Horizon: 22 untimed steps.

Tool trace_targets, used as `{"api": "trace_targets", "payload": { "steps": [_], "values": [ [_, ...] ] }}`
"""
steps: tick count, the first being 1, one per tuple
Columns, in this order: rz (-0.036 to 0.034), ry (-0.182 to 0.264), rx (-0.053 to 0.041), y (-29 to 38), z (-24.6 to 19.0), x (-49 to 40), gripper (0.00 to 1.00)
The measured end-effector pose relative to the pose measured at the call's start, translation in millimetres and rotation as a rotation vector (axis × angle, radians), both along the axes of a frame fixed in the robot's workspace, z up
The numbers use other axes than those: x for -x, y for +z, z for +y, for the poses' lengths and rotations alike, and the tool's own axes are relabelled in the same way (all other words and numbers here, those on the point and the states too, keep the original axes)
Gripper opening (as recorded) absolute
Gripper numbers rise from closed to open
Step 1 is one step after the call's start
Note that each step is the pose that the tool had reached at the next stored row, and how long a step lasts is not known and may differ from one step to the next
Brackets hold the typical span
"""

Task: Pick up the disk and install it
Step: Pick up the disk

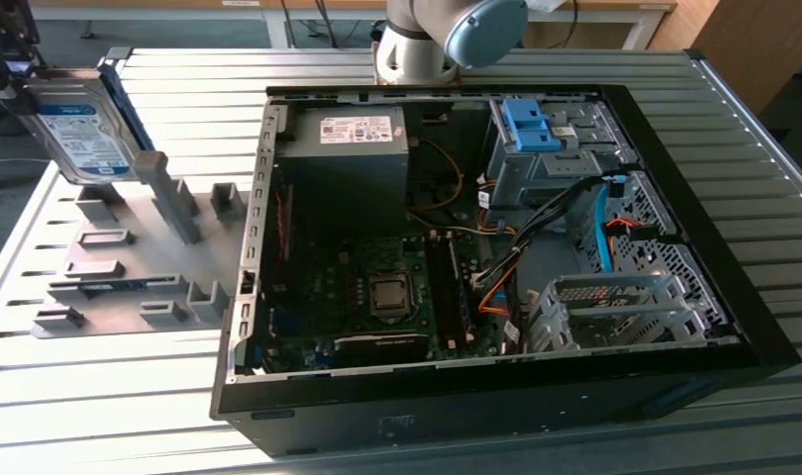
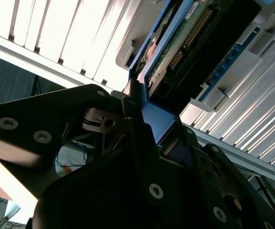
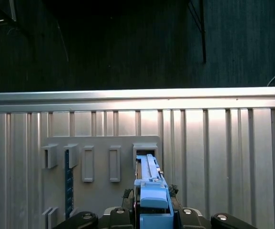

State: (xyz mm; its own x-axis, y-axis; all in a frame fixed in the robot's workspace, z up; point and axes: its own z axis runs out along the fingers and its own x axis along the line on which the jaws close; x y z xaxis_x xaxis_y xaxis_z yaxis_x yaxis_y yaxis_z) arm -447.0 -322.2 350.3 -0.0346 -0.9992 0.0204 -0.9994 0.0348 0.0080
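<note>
We've got the disk (image 1: 79,132) up at ten o'clock in the exterior view, standing on edge with its white-and-blue label facing us and its blue frame running along the far side. The gripper (image 1: 18,67) comes in from the eleven o'clock corner and has it by the upper end. In both wrist views we see the black fingers (image 2: 142,143) pressed together on the blue frame from either side, so that's a firm clamp on the disk. The second wrist view also gives us the green circuit board on the disk's underside, right beside the blue frame.

The disk hangs over the grey holder plate (image 1: 127,259), which lies on the ribbed metal table (image 1: 111,396) at nine o'clock. Whether its lower end touches the plate's upright blocks, we can't tell.

The open computer case (image 1: 250,257) sits in the middle of the table, well apart from the disk. Inside it there's a blue bracket (image 1: 527,124) at one o'clock and a metal cage (image 1: 613,307) at four o'clock. The arm's base (image 1: 421,45) stands at twelve o'clock, behind the case.
</note>
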Motion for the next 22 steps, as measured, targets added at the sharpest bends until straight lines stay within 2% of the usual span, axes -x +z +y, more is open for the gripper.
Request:
{"api": "trace_targets", "payload": {
  "steps": [9, 22],
  "values": [
    [-0.0001, 0.000, 0.0016, 1.5, 0.0, 0.0, 0.36],
    [-0.0001, 0.000, 0.0016, 7.1, 0.0, 0.0, 0.36]
  ]
}}
